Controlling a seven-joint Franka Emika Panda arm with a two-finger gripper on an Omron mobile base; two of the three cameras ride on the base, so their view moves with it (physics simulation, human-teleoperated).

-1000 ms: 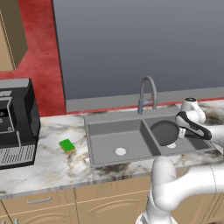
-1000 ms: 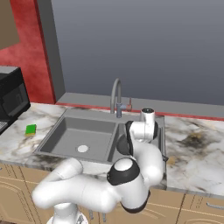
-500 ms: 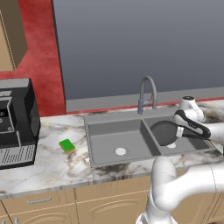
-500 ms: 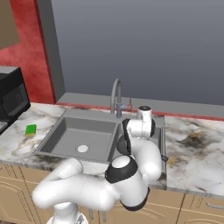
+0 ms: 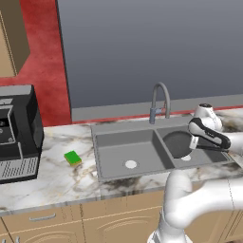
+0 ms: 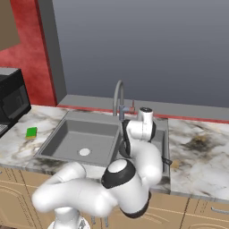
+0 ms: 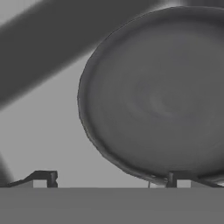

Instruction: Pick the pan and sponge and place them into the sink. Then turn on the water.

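Now the pincer (image 7: 109, 179) stands spread wide, holding nothing, poised low over the pan (image 7: 162, 96), which lies in the right basin of the sink (image 5: 114, 130). Its arm bends down from the right. Left on the counter (image 5: 57, 178), the sponge (image 5: 72, 158) sits apart.

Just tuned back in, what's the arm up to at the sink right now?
The pan already lies in the right basin of the sink. The gripper hangs just above it with its jaws open and nothing between them, so the pan looks released. The sponge is on the counter left of the sink, not yet picked up. No water runs from the faucet. Fetching the sponge is probably next.
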